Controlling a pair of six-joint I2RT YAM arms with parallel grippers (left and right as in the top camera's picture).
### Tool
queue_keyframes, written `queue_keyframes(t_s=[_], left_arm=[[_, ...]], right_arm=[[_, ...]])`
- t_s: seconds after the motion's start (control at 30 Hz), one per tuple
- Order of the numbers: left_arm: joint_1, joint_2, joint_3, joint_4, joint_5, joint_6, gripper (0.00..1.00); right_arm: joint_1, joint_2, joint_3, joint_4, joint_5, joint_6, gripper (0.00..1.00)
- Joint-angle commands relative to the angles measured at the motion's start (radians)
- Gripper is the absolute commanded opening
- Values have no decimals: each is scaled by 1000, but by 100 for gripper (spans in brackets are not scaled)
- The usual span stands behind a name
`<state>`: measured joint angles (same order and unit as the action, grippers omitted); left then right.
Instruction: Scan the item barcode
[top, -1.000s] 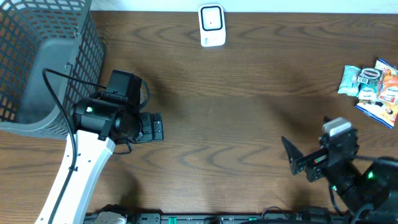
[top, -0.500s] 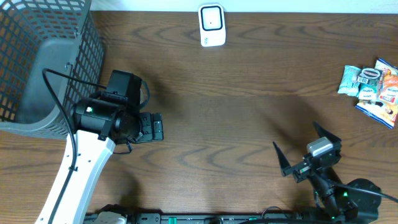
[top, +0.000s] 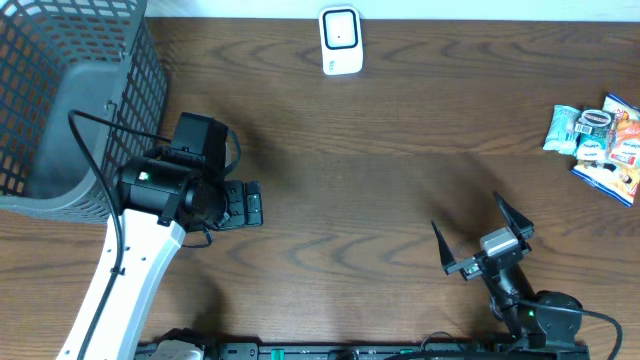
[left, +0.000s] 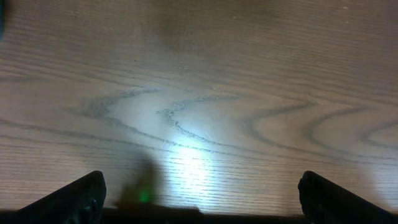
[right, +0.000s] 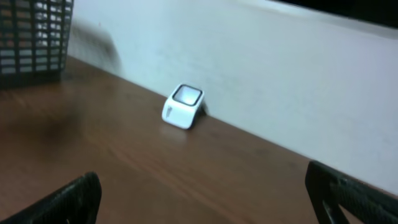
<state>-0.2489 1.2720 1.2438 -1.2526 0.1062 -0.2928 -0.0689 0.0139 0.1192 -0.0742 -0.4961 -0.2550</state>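
Note:
The items, a small pile of colourful snack packets (top: 592, 139), lie at the table's far right, away from both grippers. The white barcode scanner (top: 340, 41) stands at the back edge; the right wrist view shows this scanner (right: 183, 106) against the wall. My right gripper (top: 477, 232) is near the front edge, tilted up, open and holding nothing; in its own view the right gripper (right: 205, 200) faces the scanner and the wall. My left gripper (top: 257, 203) hovers left of centre, and the left gripper (left: 199, 205) is open over lit bare wood.
A grey wire basket (top: 60, 100) fills the back left corner, just behind the left arm; the basket (right: 31, 34) also shows at the upper left of the right wrist view. A white wall runs behind the table.
The right arm has pulled back toward the front edge and moved left, tipping its gripper up toward the scanner. The left arm has not moved.

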Motion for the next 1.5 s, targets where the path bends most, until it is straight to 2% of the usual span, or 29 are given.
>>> queue_keyframes(t_s=[0.0, 0.1, 0.27, 0.5, 0.73, 0.97, 1.23, 1.47], left_arm=[[4, 2, 1, -2, 9, -8, 98], [4, 2, 1, -2, 9, -8, 98], [4, 2, 1, -2, 9, -8, 98], [4, 2, 1, -2, 9, -8, 98], [4, 2, 1, -2, 9, -8, 98], [4, 2, 1, -2, 9, -8, 98], [4, 2, 1, -2, 9, -8, 98], [4, 2, 1, -2, 9, -8, 98]], right_arm=[[4, -8, -53, 66, 71, 61, 99], [4, -8, -76, 104, 137, 150, 99], [5, -8, -115, 151, 173, 165, 99], [5, -8, -114, 119, 256, 183, 99], [5, -5, -114, 3, 422, 359, 99], [9, -5, -114, 2, 433, 301, 99], [93, -9, -114, -4, 488, 256, 99], [101, -9, -114, -4, 494, 253, 99]])
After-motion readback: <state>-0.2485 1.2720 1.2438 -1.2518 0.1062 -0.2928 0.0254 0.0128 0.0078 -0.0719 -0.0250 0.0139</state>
